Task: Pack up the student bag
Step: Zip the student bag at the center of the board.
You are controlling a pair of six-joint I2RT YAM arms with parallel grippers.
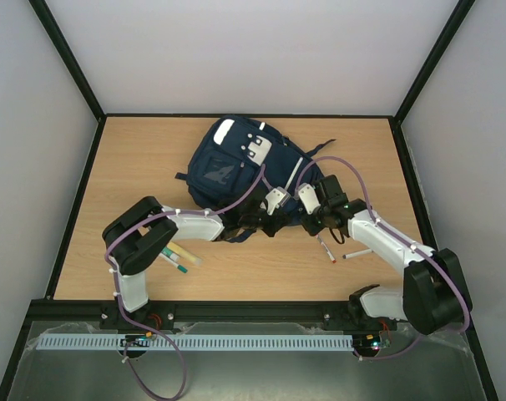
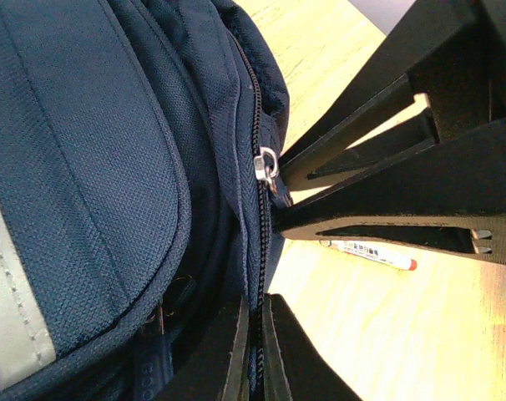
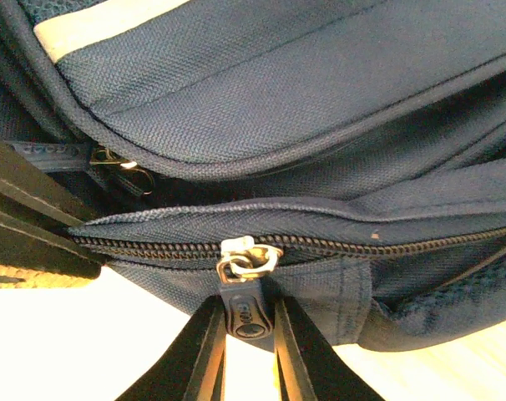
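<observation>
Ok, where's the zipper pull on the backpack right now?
In the right wrist view the zipper pull hangs below the zipper line of the student bag, pinched by the right gripper. From above, that is the bag's near-right edge.

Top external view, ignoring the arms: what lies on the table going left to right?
green-capped marker → student bag → red-tipped pen → white pen

Left arm (image 1: 140, 238), right arm (image 1: 387, 238): black joints, white links, purple cables (image 1: 184, 374), black fingers (image 3: 190, 363).
</observation>
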